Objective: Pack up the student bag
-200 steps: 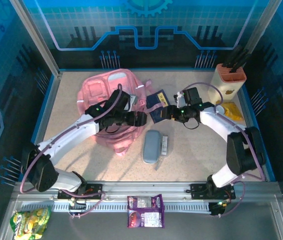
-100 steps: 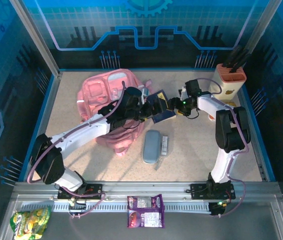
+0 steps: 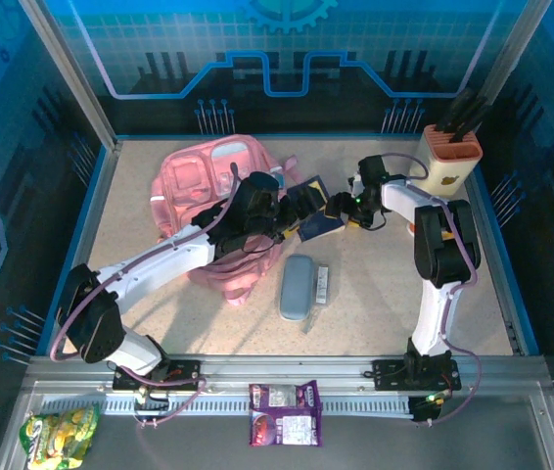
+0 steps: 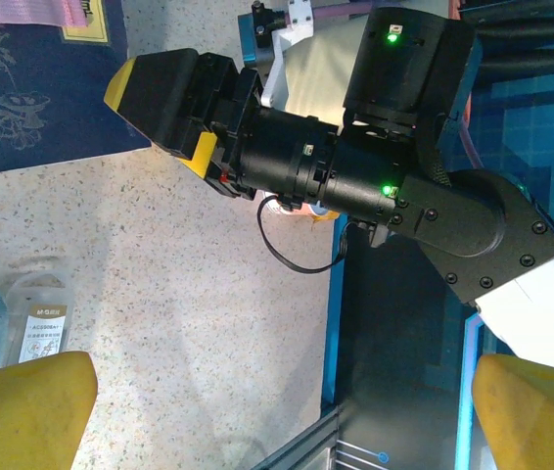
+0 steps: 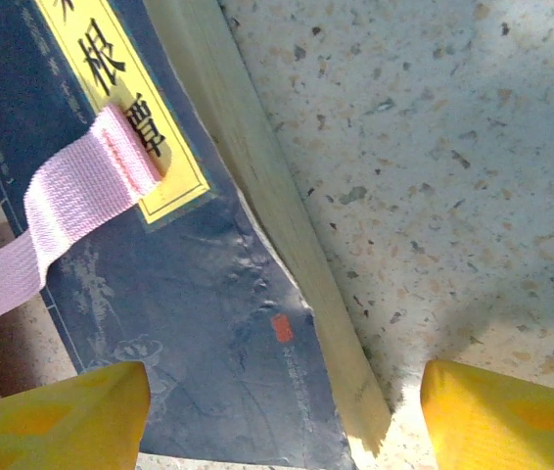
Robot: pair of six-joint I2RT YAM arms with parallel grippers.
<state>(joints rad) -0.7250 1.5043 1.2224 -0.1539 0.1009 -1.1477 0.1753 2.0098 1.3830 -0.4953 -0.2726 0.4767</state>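
Note:
The pink student bag [image 3: 208, 181] lies at the back left of the table. A navy book [image 3: 321, 228] with a yellow label lies just right of it, and a pink strap [image 5: 71, 211] from the bag rests across its cover [image 5: 189, 323]. My right gripper [image 3: 339, 208] is open, its yellow fingers either side of the book's near corner. My left gripper [image 3: 301, 206] reaches over the bag to the book's left side and is open and empty [image 4: 277, 421]. In the left wrist view the right gripper [image 4: 164, 117] sits beside the book [image 4: 32, 93].
A grey-blue pencil case [image 3: 297, 286] and a small packet [image 3: 323, 284] lie in the middle of the table. An orange-topped holder [image 3: 450, 152] stands at the back right. A green snack bag [image 3: 57, 436] and a purple one [image 3: 285, 414] sit on the front rail.
My left arm has swung right from over the bag to the book, and its jaws have widened. My right arm has folded back, its gripper staying at the book.

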